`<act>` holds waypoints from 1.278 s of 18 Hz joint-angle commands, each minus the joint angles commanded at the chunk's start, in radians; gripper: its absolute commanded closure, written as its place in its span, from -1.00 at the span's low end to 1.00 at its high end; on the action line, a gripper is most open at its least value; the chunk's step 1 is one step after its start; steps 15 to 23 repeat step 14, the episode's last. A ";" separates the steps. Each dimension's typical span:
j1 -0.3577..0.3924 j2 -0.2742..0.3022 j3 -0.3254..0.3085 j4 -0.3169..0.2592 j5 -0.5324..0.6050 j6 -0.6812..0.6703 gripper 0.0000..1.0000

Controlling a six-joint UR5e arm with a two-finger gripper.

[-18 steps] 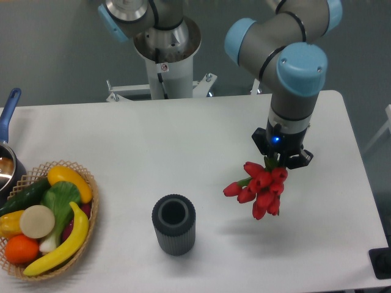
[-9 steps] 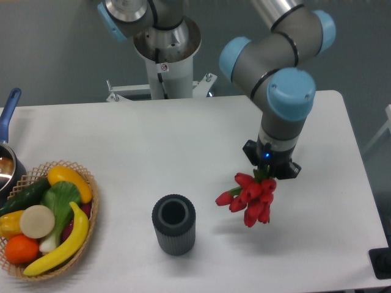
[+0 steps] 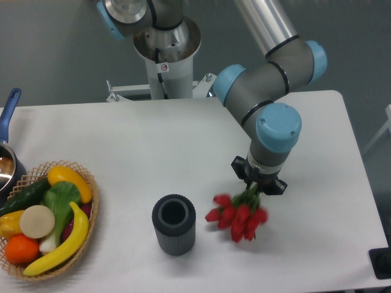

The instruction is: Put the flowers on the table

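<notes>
From the ribbed dark grey cylindrical vase (image 3: 174, 224), I see the bunch of red artificial tulips (image 3: 237, 217) just to its right, low over the white surface (image 3: 153, 152). My claw (image 3: 257, 184) grips their green stems. If I release too near the vase, the blooms may knock it or roll against it.

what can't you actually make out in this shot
- Gripper fingers: partly hidden under the wrist in the fixed camera, so the hold on the flowers stems is not fully visible.
- Whether the flowers touch the table: cannot tell from above.
- Pot: cut off by the left edge.
- Inside of the dark vase: too dark to see.
- Black object: cut off at the right edge.
</notes>
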 joint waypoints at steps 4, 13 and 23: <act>0.006 0.021 0.011 0.053 -0.002 0.009 -1.00; 0.120 0.089 0.000 0.051 -0.020 0.239 -1.00; 0.135 0.094 0.000 0.042 -0.028 0.276 -1.00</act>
